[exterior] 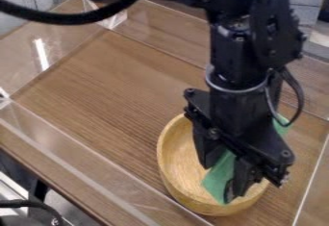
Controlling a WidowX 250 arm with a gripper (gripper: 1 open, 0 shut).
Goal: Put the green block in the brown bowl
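The brown bowl [168, 149], round light wood with a thick rim, sits on the table at the lower right. My black gripper [244, 178] points straight down into it. It is shut on the green block [233, 181], which hangs tilted between the fingers. The block's lower end is inside the bowl, close to its floor near the front rim; I cannot tell whether it touches. The arm hides the bowl's right half.
The wooden tabletop [115, 76] is fenced by clear acrylic walls, with one low wall [52, 138] along the front left. A clear bracket [106, 14] stands at the back. A black cable [299, 100] loops beside the arm at the right.
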